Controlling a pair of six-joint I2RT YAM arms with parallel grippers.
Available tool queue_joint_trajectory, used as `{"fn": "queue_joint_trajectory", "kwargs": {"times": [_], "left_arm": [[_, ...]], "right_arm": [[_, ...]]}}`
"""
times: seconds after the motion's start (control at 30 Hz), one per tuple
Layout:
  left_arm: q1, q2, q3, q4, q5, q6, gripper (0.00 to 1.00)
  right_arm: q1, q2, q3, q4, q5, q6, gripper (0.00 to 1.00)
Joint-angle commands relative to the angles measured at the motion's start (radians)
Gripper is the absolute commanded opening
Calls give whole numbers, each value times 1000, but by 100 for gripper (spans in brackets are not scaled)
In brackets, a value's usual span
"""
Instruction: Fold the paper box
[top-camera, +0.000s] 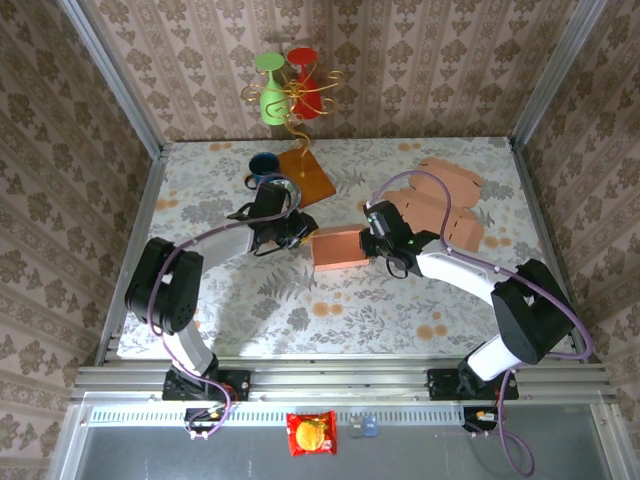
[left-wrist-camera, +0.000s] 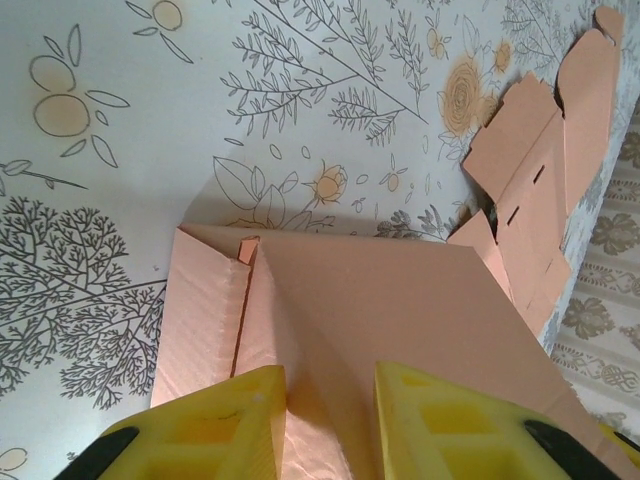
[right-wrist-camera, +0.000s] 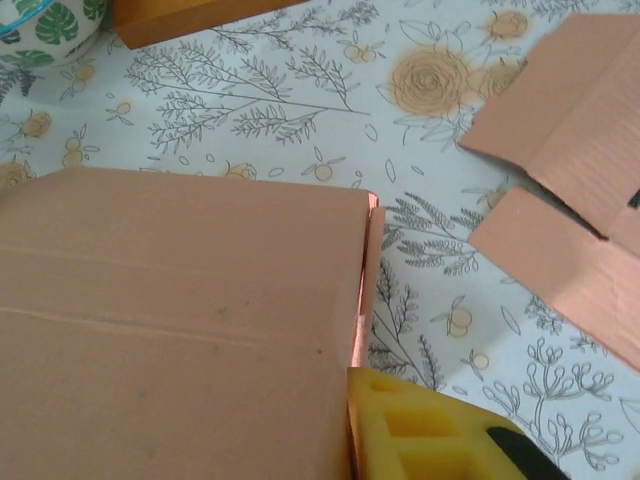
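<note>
Both arms being extended forward, elbows bent, wrists turned inward. Fingers of left gripper (left-wrist-camera: 330, 385) being held apart; opening of right gripper (top-camera: 370, 245) being obscured.

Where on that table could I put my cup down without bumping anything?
Bare: the near strip between the paper box and the table edge, and the far gap between wooden stand and flat cardboard. Crowded: the middle, around the box, and beside the mug.

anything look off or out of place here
The paper box has a small tab poking out at one corner, its side flap not flush. A red snack packet lies off the table, in the grey tray at the near edge.
</note>
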Motion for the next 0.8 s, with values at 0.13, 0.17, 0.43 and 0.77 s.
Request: {"fn": "queue_joint_trajectory", "kwargs": {"times": [0.13, 0.17, 0.43, 0.77], "left_arm": [[-9, -38, -22, -25, -28, 64, 29], [-10, -36, -23, -25, -28, 64, 29], [-16, -30, -22, -30, -36, 74, 28], [-16, -21, -14, -47, -39, 89, 28]], "right_arm": [[6, -89, 32, -122, -50, 97, 51], [7, -95, 34, -133, -66, 108, 55], [6, -159, 50, -205, -180, 186, 74], [-88, -278, 128, -318, -228, 284, 86]]}}
